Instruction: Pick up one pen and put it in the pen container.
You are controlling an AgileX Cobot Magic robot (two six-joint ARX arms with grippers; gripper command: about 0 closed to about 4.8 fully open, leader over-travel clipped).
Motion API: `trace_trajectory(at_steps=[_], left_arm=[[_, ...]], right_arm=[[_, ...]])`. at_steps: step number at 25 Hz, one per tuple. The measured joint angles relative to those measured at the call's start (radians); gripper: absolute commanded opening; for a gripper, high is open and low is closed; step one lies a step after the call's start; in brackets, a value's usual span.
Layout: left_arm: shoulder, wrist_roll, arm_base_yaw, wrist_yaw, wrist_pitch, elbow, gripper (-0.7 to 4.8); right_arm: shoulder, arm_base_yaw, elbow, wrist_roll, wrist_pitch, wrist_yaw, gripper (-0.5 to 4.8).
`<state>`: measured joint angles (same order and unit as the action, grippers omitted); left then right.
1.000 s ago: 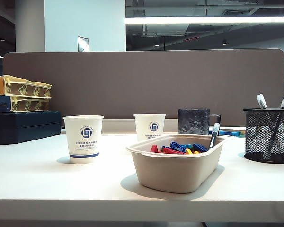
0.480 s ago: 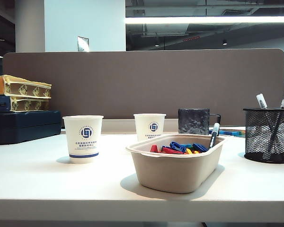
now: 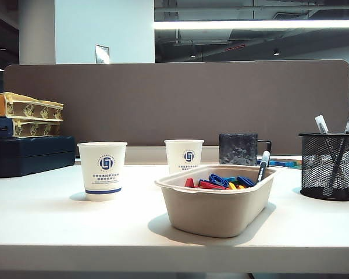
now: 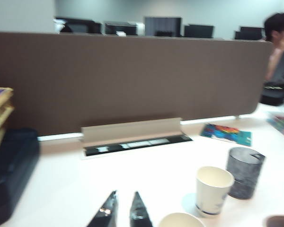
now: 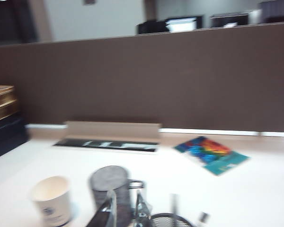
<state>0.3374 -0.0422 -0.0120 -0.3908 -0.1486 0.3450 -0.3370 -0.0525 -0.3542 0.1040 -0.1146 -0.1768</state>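
both hands, left hand [image 4: 123, 210] and right hand [image 5: 124, 210], slightly spread, empty above the counter [image 3: 58, 226]; pen [image 3: 263, 165] leaned in tray [image 3: 215, 212], left of the pen container [image 3: 329, 167], grippable.

Two paper cups [image 3: 102, 170] [image 3: 184, 156], one mug [image 3: 239, 149], one tray [image 3: 216, 201], one mesh pen container [image 3: 330, 166] and one pen [image 3: 263, 165] leaning in the tray. Two grippers: left gripper [image 4: 123, 213], right gripper [image 5: 124, 209]. Pens inside the container cannot be counted.
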Motion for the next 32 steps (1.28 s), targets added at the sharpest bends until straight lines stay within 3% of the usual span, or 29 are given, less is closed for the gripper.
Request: trace_trajectory(at_steps=[4,6,13,19,32], left_arm=[[0.097,-0.016,0.017,-0.058,-0.013,0.035,0.35],[0.155,-0.022,0.043,-0.09,-0.015,0.056,0.35],[0.332,-0.026,0.214,-0.117,-0.014,0.131,0.35],[0.409,-0.042,0.29,-0.118,-0.013,0.158,0.35],[0.528,-0.131,0.311,-0.146,-0.028,0.158,0.35]], right_arm=[[-0.108,0.0,-0.076,0.0,-0.001,-0.14,0.55],[-0.145,-0.004,-0.101,0.0,-0.002,-0.181,0.83],[-0.294,-0.026,-0.159,0.129,-0.003,-0.303,0.99],[-0.358,-0.047,-0.163,0.249,-0.003,-0.318,0.99],[-0.615,-0.126,-0.165,0.267,0.0,-0.316,1.17]])
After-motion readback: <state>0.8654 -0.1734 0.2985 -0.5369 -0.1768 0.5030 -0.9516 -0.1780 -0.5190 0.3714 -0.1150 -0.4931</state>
